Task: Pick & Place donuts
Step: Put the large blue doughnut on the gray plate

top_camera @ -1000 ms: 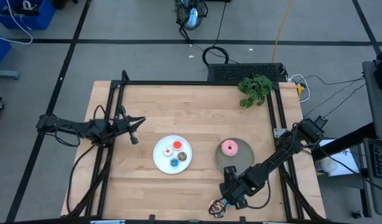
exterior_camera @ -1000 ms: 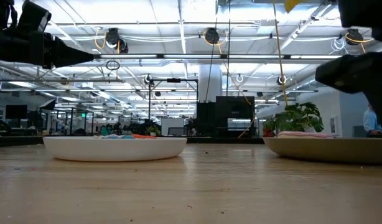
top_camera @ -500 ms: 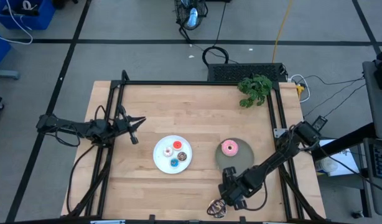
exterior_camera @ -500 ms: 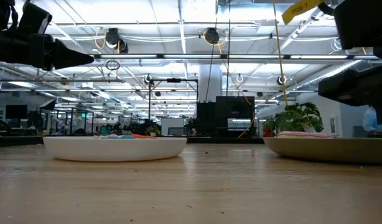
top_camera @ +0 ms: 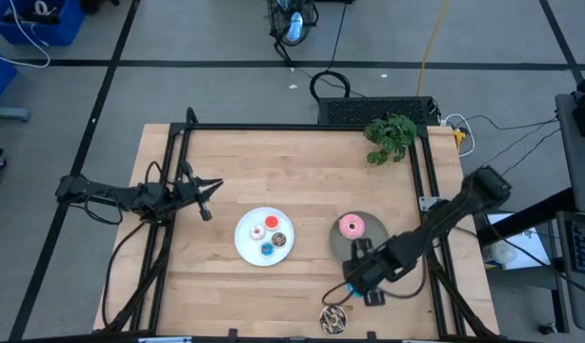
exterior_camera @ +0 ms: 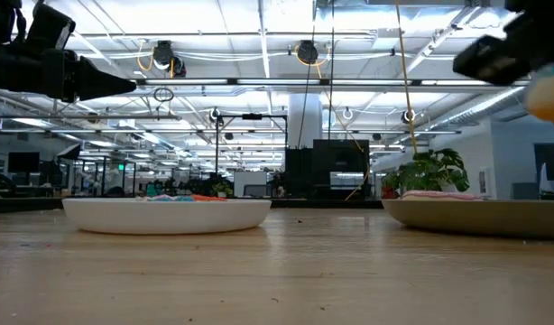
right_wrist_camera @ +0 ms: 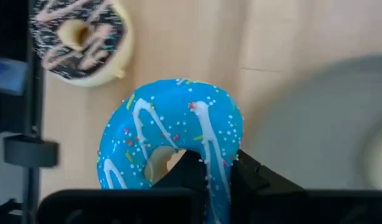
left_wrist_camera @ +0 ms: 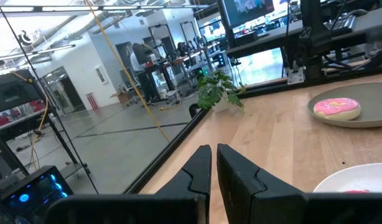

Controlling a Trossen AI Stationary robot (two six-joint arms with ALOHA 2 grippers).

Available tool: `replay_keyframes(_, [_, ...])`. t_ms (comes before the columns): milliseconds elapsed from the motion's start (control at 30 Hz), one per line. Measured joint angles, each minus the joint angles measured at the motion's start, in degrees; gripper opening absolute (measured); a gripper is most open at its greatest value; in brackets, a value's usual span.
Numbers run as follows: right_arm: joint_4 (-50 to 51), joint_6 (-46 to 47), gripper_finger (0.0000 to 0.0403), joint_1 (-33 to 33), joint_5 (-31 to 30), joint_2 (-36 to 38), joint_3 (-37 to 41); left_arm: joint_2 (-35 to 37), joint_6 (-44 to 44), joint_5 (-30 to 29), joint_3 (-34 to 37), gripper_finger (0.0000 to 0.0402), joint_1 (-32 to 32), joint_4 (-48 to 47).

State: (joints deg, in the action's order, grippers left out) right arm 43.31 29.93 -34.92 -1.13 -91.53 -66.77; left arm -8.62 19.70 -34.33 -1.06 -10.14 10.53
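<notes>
The table (top_camera: 302,157) carries 2 plates side by side near its front half. The grey plate (top_camera: 373,250) on the right holds 1 pink donut (top_camera: 352,226), which suggests the larger rings are being gathered there. The white plate (top_camera: 247,243) to its left holds the 4 tiny donuts (top_camera: 271,235), so the sizes look sorted by plate.

The right gripper (top_camera: 361,270) hangs over the near rim of the grey plate, fingers clenched through the hole of the blue donut (right_wrist_camera: 172,146), pinching its ring. Gripping by the ring likely leaves the donut hanging free to drop flat onto the plate. The pink donut sits toward the plate's far side, so the near side looks open for the blue 1; the pink ring is the only thing that might crowd the drop.

The brown donut (top_camera: 334,318) lies at the table's front edge, just below the gripper and apart from both plates, not yet picked.

The left gripper (top_camera: 205,200) waits over the table's left side, well clear, fingers pressed together on nothing. A plant (top_camera: 391,136) stands at the far right corner, out of the way.
</notes>
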Motion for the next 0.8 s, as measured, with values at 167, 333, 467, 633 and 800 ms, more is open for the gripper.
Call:
replay_keyframes(167, [10.13, -1.97, 0.0009, 3.35, -7.06, 6.83, -0.03, 0.01, 0.0, 0.0, 0.0, 0.0033, 0.0, -0.01])
replay_keyframes(333, [17.16, 0.79, 0.0015, 8.48, -12.05, 11.09, 3.2, 0.02, 0.0, 0.0, 0.0, 0.0033, -0.01, -0.05])
replay_keyframes(467, [15.24, 0.91, 0.0015, 12.94, -6.9, 13.18, 11.2, 0.0, 0.12, 0.0, 0.0, 0.0033, -0.01, -0.1])
replay_keyframes(633, [6.4, -0.17, 0.0015, 16.74, -2.28, 14.3, 19.49, 0.0, 0.74, 0.0, 0.0, 0.0033, 0.01, -0.14])
replay_keyframes(800, [1.26, -2.34, 0.0014, 18.43, -1.61, 14.06, 21.74, 0.0, 0.76, -0.05, 0.0, 0.0033, 0.01, -0.13])
